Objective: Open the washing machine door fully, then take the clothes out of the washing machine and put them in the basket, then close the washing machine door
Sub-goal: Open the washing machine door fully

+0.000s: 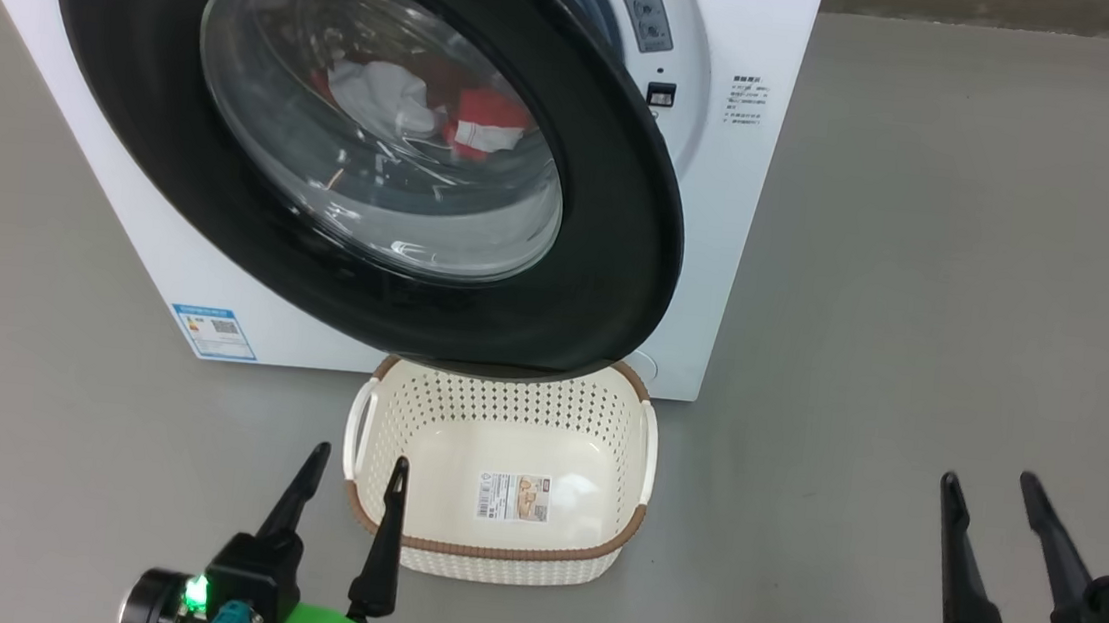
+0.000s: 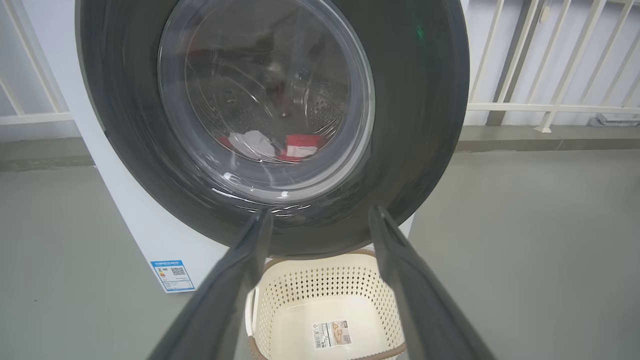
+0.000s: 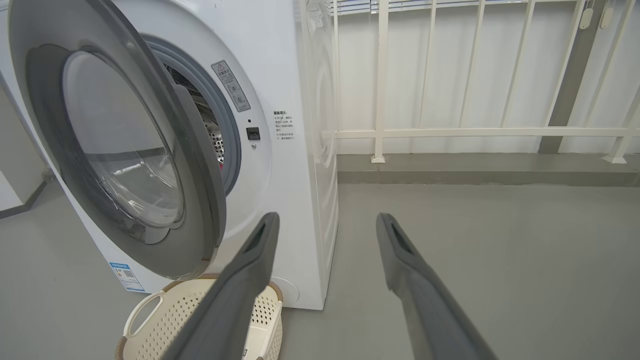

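Note:
The white washing machine [image 1: 753,219] fills the upper head view. Its door [image 1: 609,256], black-rimmed with a glass bowl window, stands partly ajar, its right edge swung off the front; the gap shows in the right wrist view beside the door [image 3: 200,165]. Through the glass the clothes [image 1: 476,124] lie in the drum, red-and-white and white pieces, also as the clothes [image 2: 295,146]. The empty basket [image 1: 493,552] sits on the floor under the door. My left gripper [image 1: 358,465] is open at the basket's front left corner. My right gripper [image 1: 991,485] is open over bare floor, far right.
Grey floor [image 1: 914,333] spreads to the right of the machine and around the basket. A white railing [image 3: 475,132] and a low step run behind the machine on its right. A blue label [image 1: 213,332] sits low on the machine's front.

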Motion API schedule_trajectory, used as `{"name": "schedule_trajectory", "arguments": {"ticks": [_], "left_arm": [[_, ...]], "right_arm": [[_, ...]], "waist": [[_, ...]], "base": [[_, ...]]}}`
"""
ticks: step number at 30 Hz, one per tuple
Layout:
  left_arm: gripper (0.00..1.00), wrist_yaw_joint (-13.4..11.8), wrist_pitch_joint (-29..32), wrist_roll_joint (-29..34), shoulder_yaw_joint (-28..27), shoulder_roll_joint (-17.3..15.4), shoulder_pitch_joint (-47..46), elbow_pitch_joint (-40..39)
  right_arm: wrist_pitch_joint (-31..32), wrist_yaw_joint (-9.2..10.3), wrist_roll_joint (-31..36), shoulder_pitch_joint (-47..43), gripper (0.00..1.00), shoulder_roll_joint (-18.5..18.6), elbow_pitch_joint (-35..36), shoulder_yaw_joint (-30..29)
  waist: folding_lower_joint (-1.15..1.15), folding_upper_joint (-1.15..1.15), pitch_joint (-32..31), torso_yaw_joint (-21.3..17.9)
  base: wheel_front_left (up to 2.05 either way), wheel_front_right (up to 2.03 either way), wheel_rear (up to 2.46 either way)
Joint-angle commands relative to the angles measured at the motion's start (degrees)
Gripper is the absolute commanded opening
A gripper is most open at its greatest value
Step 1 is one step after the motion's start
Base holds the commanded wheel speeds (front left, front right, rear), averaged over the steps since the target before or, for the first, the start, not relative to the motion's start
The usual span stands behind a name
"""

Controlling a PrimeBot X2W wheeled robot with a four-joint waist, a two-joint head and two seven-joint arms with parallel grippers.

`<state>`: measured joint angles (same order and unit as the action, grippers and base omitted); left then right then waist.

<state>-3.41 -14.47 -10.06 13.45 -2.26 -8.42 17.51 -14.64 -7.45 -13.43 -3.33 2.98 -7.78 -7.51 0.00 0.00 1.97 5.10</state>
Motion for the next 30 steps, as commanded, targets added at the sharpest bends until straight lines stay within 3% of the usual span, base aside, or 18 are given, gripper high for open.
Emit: {"name": "schedule_trajectory", "arguments": {"ticks": [1,30], "left_arm": [[1.00,0.4,-0.5,0.7,-2.0,-0.6,-0.3,-1.0],[1.00,0.5,-0.5,0.2,-1.9,-0.6,1.2,0.2]], "right_arm": [[-0.4,-0.03,0.5,0.4,1.00,0.4,0.5,1.5],[-0.4,-0.03,0.4,-0.6,1.00,-0.1,-5.3,3.3]], "waist": [[0.00,0.00,-0.2,-0.1],[0.00,0.00,-1.7,0.0]], "base": [[0.00,0.00,0.00],[0.00,0.00,0.00]]}}
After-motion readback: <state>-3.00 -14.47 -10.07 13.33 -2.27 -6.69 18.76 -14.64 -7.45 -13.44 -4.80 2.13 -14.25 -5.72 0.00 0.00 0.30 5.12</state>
